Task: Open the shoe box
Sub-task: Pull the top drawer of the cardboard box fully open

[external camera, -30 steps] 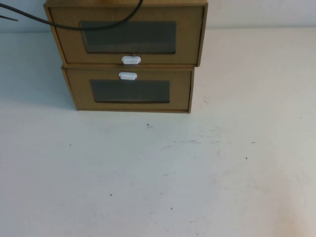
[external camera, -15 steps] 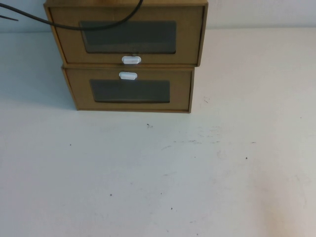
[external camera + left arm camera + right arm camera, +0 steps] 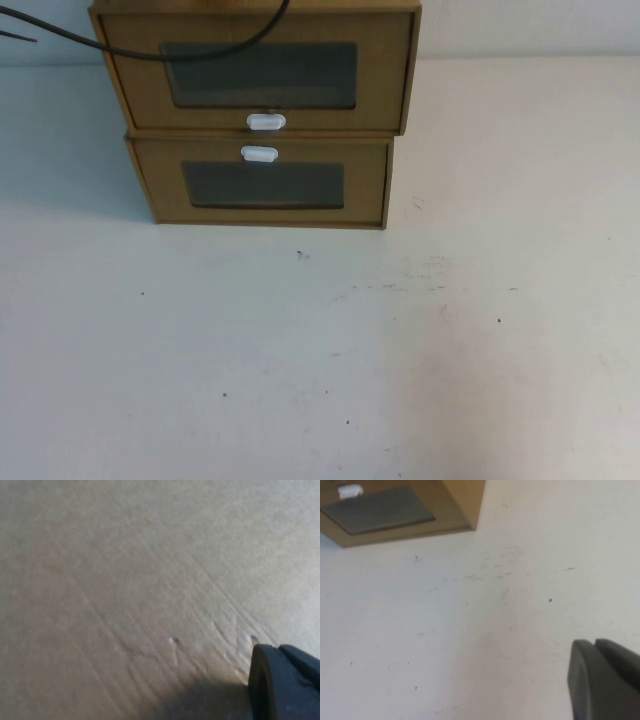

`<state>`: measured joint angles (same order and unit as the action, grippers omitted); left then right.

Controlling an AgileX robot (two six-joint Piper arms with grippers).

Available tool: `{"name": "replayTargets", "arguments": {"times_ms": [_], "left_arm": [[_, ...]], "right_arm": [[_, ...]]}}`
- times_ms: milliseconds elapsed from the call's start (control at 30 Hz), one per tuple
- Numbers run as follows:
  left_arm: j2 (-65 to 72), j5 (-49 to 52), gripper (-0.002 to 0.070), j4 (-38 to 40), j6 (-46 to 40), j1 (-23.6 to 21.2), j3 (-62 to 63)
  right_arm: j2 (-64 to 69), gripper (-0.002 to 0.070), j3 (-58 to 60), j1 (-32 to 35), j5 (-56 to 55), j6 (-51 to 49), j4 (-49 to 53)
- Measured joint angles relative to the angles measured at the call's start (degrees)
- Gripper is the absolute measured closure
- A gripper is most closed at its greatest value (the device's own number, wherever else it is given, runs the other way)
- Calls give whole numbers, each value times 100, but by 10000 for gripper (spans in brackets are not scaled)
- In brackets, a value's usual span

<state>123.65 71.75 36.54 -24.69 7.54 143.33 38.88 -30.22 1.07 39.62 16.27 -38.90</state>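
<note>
Table [image 3: 420, 380] nearest: right gripper [image 3: 596, 652] hangs above it pinched shut, empty; left gripper [image 3: 280, 655] hovers close over it, opening untellable. Farther back stand two stacked shoe boxes [image 3: 365, 180], probably light, stiff card; pull a white tab [image 3: 259, 154].

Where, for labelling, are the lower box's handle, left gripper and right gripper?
lower box's handle [image 3: 259, 154]: high view, middle of white tab.
left gripper [image 3: 281, 655]: left wrist view, dark tip above table [image 3: 125, 580].
right gripper [image 3: 596, 652]: right wrist view, dark tip above table.
</note>
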Motion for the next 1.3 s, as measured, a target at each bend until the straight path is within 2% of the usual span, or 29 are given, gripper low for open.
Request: {"name": "replayTargets", "arguments": {"times_ms": [167, 267, 400, 567, 733, 967, 1133, 1300], "left_arm": [[0, 0, 680, 0, 9, 0, 9], [0, 0, 680, 0, 9, 0, 9], [0, 0, 680, 0, 22, 0, 9], [0, 0, 680, 0, 36, 0, 9], [0, 0, 680, 0, 49, 0, 9], [0, 0, 680, 0, 93, 0, 9], [0, 0, 680, -4, 93, 0, 9], [0, 0, 680, -4, 120, 0, 9]], "right_arm": [[1167, 690, -938, -39, 585, 636, -116], [1849, 690, -1435, -410, 641, 881, -221], [2643, 690, -2113, -1434, 447, 889, -51], [3642, 689, -3105, -2751, 275, 304, 1003], [4463, 690, -3916, -3904, 174, -575, 2678], [5322, 690, -4504, -4980, 162, -1831, 5210], [5832, 690, -4594, -5694, 108, -2915, 7866], [6276, 690, -4607, -5912, -114, -4176, 10369]]}}
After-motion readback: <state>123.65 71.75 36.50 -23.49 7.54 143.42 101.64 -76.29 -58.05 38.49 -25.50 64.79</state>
